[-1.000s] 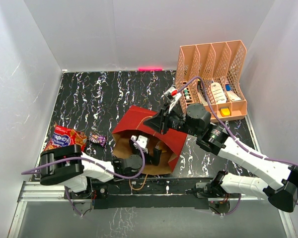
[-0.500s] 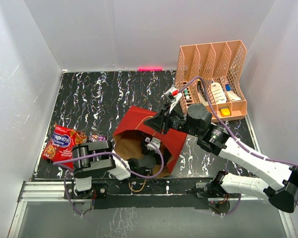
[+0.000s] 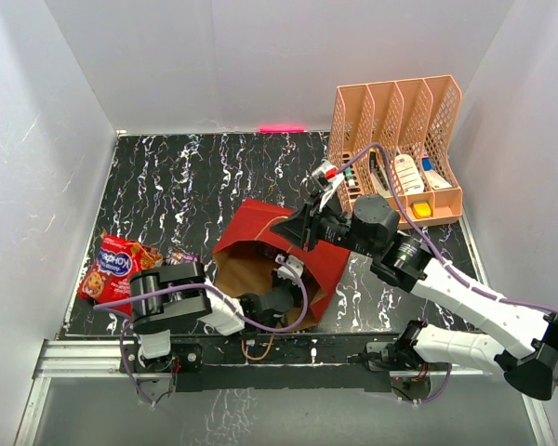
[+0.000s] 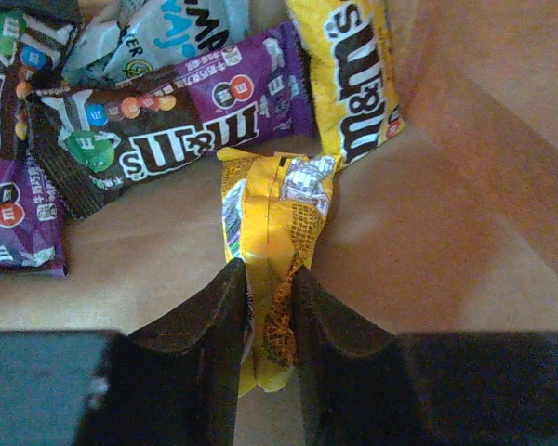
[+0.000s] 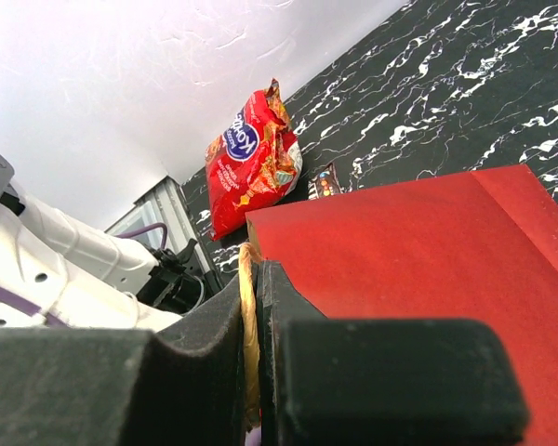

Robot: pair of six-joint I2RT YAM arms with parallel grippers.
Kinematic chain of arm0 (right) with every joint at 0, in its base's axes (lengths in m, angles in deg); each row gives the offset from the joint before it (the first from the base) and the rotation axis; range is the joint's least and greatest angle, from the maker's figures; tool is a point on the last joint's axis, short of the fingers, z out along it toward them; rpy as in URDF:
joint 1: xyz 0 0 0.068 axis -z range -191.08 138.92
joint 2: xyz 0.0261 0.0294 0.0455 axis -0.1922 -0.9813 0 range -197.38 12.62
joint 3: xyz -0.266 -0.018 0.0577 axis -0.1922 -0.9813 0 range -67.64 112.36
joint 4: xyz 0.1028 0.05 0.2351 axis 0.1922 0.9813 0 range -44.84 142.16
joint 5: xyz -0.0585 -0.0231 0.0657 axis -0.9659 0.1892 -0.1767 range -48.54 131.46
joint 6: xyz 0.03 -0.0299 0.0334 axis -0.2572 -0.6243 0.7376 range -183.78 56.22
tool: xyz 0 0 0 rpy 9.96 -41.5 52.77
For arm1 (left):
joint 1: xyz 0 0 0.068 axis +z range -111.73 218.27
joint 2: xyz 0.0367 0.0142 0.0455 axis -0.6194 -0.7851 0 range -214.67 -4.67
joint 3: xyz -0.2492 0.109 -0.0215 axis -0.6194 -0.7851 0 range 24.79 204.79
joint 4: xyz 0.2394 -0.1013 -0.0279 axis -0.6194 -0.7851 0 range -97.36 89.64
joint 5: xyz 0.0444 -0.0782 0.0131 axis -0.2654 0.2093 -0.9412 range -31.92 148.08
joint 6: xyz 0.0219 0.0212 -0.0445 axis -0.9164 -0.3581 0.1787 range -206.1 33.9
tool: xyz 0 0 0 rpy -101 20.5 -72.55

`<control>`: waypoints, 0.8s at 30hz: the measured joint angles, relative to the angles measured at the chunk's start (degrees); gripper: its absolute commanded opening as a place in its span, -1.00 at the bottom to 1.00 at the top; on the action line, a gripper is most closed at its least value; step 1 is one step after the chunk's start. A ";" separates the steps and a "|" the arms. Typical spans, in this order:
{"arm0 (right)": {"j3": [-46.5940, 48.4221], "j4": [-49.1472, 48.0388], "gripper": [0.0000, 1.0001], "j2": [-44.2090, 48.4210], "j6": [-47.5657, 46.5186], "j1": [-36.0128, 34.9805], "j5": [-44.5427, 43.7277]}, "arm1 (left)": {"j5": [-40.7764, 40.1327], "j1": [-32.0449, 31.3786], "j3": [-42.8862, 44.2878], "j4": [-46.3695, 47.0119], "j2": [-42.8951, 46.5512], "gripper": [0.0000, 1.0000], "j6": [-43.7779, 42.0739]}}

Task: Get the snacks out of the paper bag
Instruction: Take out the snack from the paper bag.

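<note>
The paper bag (image 3: 260, 226), dark red outside and brown inside, lies open toward the arms. My left gripper (image 4: 272, 275) is deep inside it, shut on a crumpled yellow candy packet (image 4: 272, 209) on the bag's floor. Beyond it lie more snacks: a brown packet (image 4: 121, 139), a purple one (image 4: 260, 93), a yellow one (image 4: 349, 74) and a silver-blue one (image 4: 158, 32). My right gripper (image 5: 254, 288) is shut on the bag's brown cord handle (image 5: 249, 321) and holds the upper side up. The large red snack bag (image 3: 112, 263) and a small packet (image 3: 179, 257) lie on the table at the left.
A peach mesh file rack (image 3: 400, 139) with pens and small items stands at the back right. The black marbled table (image 3: 186, 177) is walled in white at the back and sides. My left arm (image 3: 172, 302) lies low along the near edge.
My left gripper has gone from wide open to shut on the yellow packet inside the bag. The right arm still holds the bag's handle up and has barely moved.
</note>
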 measured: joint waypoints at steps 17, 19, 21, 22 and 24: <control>-1.90 0.74 -0.85 3.82 0.74 0.00 -6.69 | 15.21 0.09 -4.46 -26.82 26.43 -0.71 10.99; -1.97 1.92 -0.85 4.39 1.09 0.00 -8.63 | 16.48 0.09 -4.52 -31.41 32.00 -0.71 12.02; -1.97 3.21 -0.85 4.66 1.49 0.00 -10.54 | 17.86 0.09 -4.50 -36.46 38.40 -0.70 12.85; -1.97 3.91 -0.85 4.70 1.53 0.00 -11.30 | 18.47 0.09 -4.46 -38.97 41.64 -0.70 13.29; -1.97 5.35 -0.85 4.76 1.53 0.00 -12.70 | 19.50 0.09 -4.28 -44.06 47.25 -0.70 14.10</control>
